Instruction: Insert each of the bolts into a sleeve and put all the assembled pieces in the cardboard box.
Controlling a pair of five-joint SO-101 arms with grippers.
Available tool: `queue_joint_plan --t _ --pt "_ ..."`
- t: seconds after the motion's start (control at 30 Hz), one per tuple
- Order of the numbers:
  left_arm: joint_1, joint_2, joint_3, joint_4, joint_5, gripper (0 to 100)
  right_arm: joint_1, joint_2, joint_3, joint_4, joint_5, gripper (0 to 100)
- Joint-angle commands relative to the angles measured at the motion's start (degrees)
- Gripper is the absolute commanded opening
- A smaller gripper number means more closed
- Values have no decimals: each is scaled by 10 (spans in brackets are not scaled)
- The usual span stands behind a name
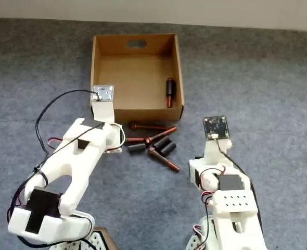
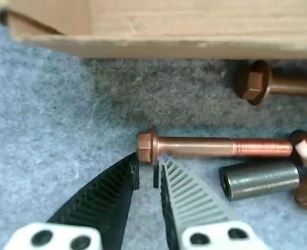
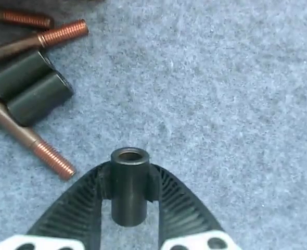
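My left gripper is shut on the hexagonal head end of a copper bolt lying on the carpet. A grey sleeve lies beside that bolt. A second bolt rests near the cardboard box. My right gripper is shut on a black sleeve, open bore facing away from the wrist. Two more sleeves and several bolts lie in a pile between the arms. One assembled piece lies in the box.
The grey carpet to the right of the box and pile is open floor. The left arm stretches toward the box's front wall. The right arm stands right of the pile.
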Motion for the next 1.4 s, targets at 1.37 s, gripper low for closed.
queue_joint_plan --t 1.37 --pt "-33 -202 53 148 -354 181 -2 -12 -1 -9 -5 6"
